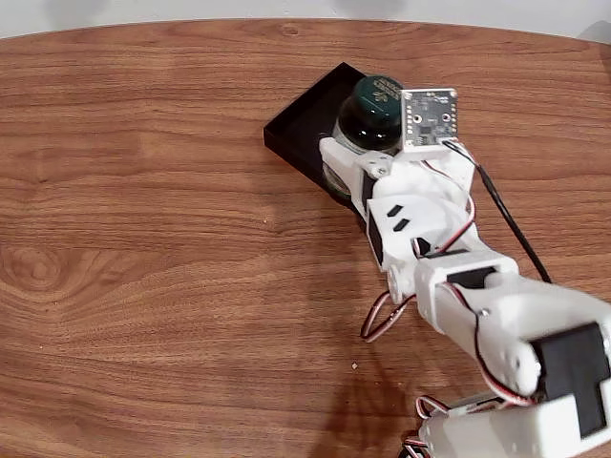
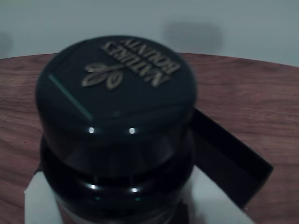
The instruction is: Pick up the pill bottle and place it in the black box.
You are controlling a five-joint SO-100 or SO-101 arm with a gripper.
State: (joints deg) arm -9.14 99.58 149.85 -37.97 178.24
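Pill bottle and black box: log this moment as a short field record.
pill bottle: dark green pill bottle, upright, cap printed "Nature's Bounty" in the wrist view
black box: shallow black box on the wooden table, partly hidden by bottle and arm
relation: bottle over the box; whether it rests on the floor cannot be told
gripper: white gripper around the bottle's lower body
arm: enters from lower right in the fixed view

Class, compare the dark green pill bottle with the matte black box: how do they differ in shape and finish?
The dark green pill bottle is round and tall; the shallow matte black box is flat and rectangular. The bottle's cap is glossy with printed lettering; the box is dull and plain. Both are dark.
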